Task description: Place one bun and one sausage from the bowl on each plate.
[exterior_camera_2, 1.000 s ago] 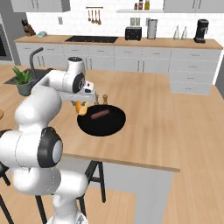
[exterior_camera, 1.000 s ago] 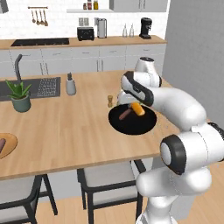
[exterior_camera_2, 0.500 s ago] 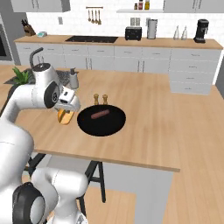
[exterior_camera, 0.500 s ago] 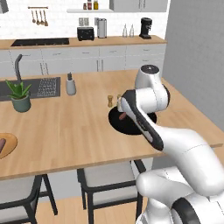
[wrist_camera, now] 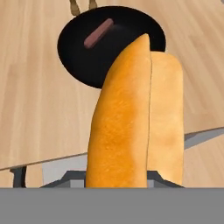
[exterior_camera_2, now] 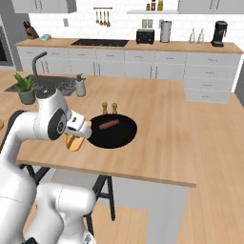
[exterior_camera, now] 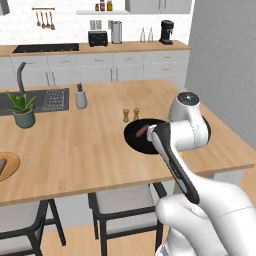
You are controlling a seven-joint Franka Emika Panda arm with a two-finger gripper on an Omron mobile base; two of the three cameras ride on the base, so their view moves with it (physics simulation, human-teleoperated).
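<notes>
The gripper (exterior_camera_2: 75,138) is clamped on a bun (wrist_camera: 133,118) lifted clear beside the bowl (exterior_camera_2: 119,138) near the counter's front edge, one sausage (exterior_camera_2: 109,125) lies inside, and a plate (exterior_camera: 11,161) at the far-left edge already carries something, so most placing remains.

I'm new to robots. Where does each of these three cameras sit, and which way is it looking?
Left base view: behind the arm to its left, facing forward over the island; arm at lower right.
Right base view: behind to its right; arm at lower left, bun at its gripper.
Hand view: along the gripper, bun before it.
Shared: black bowl with sausage.
</notes>
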